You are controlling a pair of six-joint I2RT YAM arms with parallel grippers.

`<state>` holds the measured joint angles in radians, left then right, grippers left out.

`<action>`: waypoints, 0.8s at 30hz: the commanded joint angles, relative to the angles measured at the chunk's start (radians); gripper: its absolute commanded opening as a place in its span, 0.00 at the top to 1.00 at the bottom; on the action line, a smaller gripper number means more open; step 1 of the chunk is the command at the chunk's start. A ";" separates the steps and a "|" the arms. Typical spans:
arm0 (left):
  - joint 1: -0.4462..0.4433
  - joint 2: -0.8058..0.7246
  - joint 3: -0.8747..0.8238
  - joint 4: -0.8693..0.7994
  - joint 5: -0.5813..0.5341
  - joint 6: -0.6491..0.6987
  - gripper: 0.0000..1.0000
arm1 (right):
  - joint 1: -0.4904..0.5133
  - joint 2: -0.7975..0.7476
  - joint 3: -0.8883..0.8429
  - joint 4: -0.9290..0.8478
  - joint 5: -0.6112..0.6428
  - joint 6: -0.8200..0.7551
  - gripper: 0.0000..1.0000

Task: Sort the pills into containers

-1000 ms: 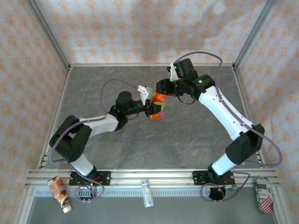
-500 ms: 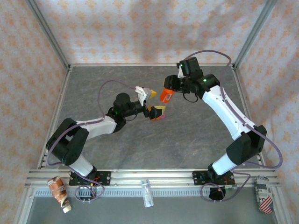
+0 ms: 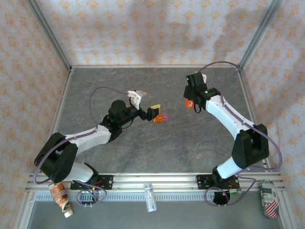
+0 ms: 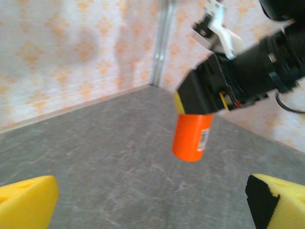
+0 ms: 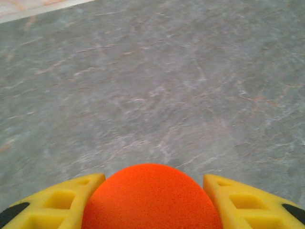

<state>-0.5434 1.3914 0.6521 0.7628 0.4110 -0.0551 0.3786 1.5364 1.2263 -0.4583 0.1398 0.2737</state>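
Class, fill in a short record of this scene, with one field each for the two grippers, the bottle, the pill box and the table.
left gripper: open, holding nothing, well above the table
right gripper: shut on the orange bottle
orange bottle: held up off the table, hanging down from the right gripper
pill box: one orange half and one pink half, lying on the table between the two arms, not gripped
table: grey, stone-patterned surface

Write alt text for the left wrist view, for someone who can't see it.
The right claw holds an orange bottle by its top over the grey table. The left claw's yellow fingers sit wide apart in the bottom corners.
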 commanded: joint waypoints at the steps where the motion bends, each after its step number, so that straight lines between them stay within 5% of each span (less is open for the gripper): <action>1: 0.002 -0.042 0.000 -0.051 -0.139 0.063 0.00 | -0.002 0.021 -0.062 0.200 0.136 -0.016 0.77; 14: 0.005 -0.081 0.073 -0.243 -0.250 0.123 0.00 | -0.003 0.109 -0.214 0.371 0.164 0.063 0.72; 17: 0.003 -0.090 0.061 -0.221 -0.298 0.125 0.00 | -0.002 0.126 -0.222 0.369 0.156 0.083 0.65; 24: 0.004 -0.093 0.083 -0.246 -0.318 0.141 0.00 | -0.004 0.106 -0.228 0.342 0.144 0.097 0.28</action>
<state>-0.5434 1.3224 0.6998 0.5411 0.1215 0.0586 0.3767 1.6600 1.0050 -0.1139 0.2554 0.3485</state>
